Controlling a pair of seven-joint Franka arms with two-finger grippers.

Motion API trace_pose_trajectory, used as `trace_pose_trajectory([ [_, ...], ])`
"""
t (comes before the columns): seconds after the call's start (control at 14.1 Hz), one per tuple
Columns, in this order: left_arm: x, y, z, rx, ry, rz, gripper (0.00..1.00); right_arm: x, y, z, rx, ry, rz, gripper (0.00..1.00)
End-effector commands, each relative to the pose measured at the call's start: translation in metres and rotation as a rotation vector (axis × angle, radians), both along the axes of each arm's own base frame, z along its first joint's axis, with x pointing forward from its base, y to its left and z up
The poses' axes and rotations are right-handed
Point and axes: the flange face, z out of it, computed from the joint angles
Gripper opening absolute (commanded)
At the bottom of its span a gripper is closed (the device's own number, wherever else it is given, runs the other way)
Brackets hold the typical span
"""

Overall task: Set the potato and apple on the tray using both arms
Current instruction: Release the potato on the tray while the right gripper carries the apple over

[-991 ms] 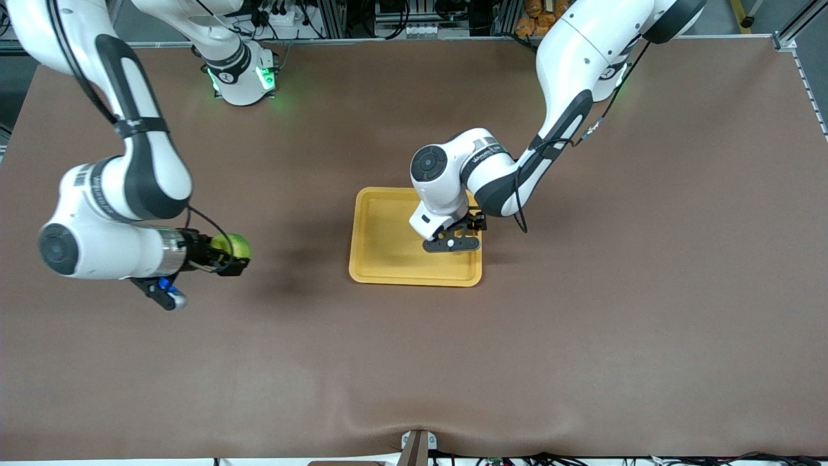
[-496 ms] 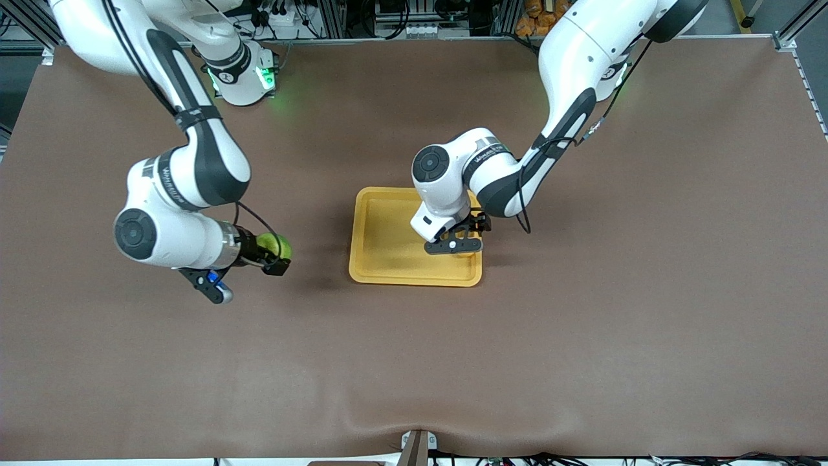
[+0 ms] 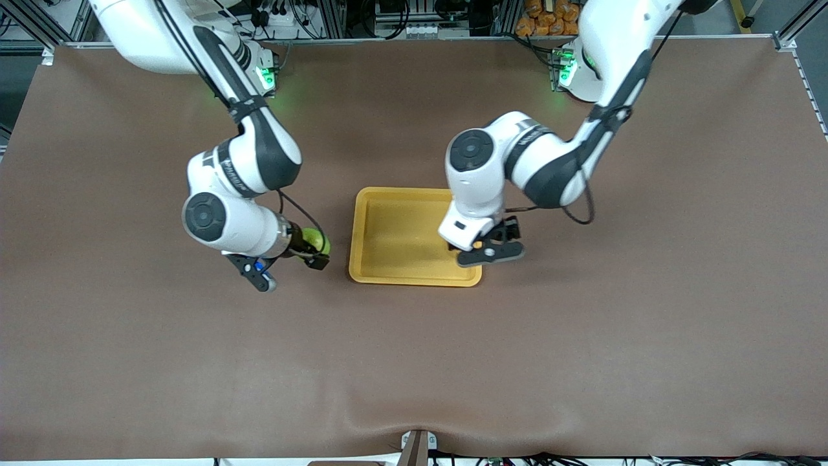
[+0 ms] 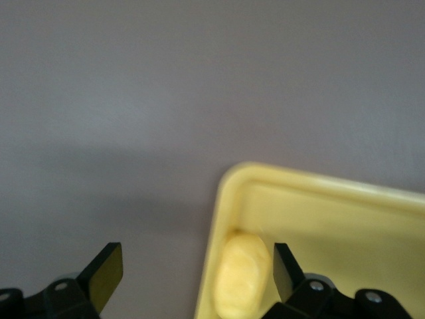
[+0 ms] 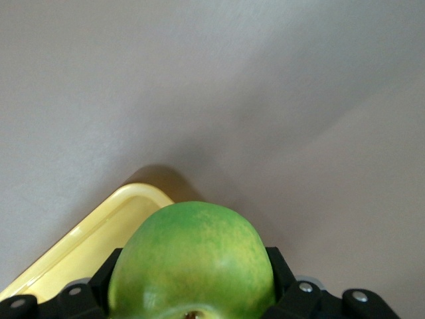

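Tray (image 3: 394,236): shallow yellow-orange rectangle, rounded corners, raised rim, flat on the brown table about mid-table. Potato (image 4: 243,274): small oblong pale-yellow lump, smooth matte skin, lying inside the tray against the rim about midway along the short side at the left arm's end; in the front view it's hidden under the left arm. Nothing grips it. Apple (image 3: 316,240): round, yellow-green, dark stem dimple showing in the right wrist view, held off the table over the bare cloth just beside the tray's rim toward the right arm's end, not over the tray.
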Motion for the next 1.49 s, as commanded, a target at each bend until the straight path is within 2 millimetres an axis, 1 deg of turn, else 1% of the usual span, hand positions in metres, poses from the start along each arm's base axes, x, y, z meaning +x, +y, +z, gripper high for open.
trace_pose_trajectory([
  [0.0,0.018,0.046,0.024,-0.009,-0.006,0.053,1.0,-0.009,0.031,-0.021,0.001,-0.004,-0.058,0.0],
  [0.07,0.024,0.059,0.031,-0.013,-0.01,0.062,1.0,-0.013,0.043,-0.032,-0.005,0.0,-0.061,0.0],
  [0.14,0.028,0.068,0.037,-0.023,-0.009,0.063,1.0,-0.016,0.048,-0.037,-0.01,0.007,-0.07,0.0],
  [0.28,0.04,0.093,0.049,-0.038,0.002,0.05,1.0,-0.02,0.054,-0.041,-0.015,0.014,-0.076,0.0],
  [0.35,0.042,0.103,0.056,-0.049,0.008,0.038,1.0,-0.024,0.061,-0.051,-0.024,0.025,-0.09,0.0],
  [0.5,0.047,0.132,0.076,-0.05,0.036,0.021,1.0,-0.03,0.078,-0.067,-0.028,0.015,-0.11,0.0],
  [0.57,0.047,0.146,0.091,-0.063,0.05,-0.003,1.0,-0.035,0.086,-0.078,-0.032,0.012,-0.117,0.0],
  [0.64,0.047,0.158,0.102,-0.082,0.069,-0.026,1.0,-0.039,0.095,-0.086,-0.032,0.005,-0.127,0.0],
  [0.71,0.047,0.17,0.114,-0.084,0.074,-0.05,1.0,-0.041,0.099,-0.091,-0.034,0.001,-0.127,0.0],
  [0.78,0.048,0.185,0.121,-0.073,0.08,-0.063,1.0,-0.044,0.102,-0.095,-0.037,0.006,-0.121,0.01],
  [0.85,0.047,0.198,0.132,-0.063,0.081,-0.062,1.0,-0.047,0.106,-0.096,-0.04,0.008,-0.121,0.06],
  [0.92,0.045,0.204,0.141,-0.062,0.078,-0.069,1.0,-0.049,0.107,-0.097,-0.047,0.014,-0.142,0.13],
  [0.99,0.044,0.208,0.145,-0.072,0.082,-0.07,1.0,-0.051,0.109,-0.098,-0.053,0.021,-0.15,0.21],
  [1.06,0.042,0.21,0.149,-0.079,0.083,-0.086,1.0,-0.052,0.109,-0.1,-0.057,0.022,-0.149,0.36],
  [1.13,0.037,0.215,0.159,-0.068,0.084,-0.096,1.0,-0.055,0.107,-0.111,-0.067,0.036,-0.152,0.58],
  [1.2,0.035,0.221,0.163,-0.056,0.105,-0.11,1.0,-0.056,0.107,-0.117,-0.077,0.048,-0.174,0.83],
  [1.27,0.032,0.234,0.174,-0.046,0.101,-0.117,1.0,-0.056,0.106,-0.122,-0.089,0.062,-0.222,1.0],
  [1.42,0.025,0.251,0.186,-0.086,0.132,-0.145,1.0,-0.056,0.106,-0.122,-0.098,0.059,-0.224,1.0],
])
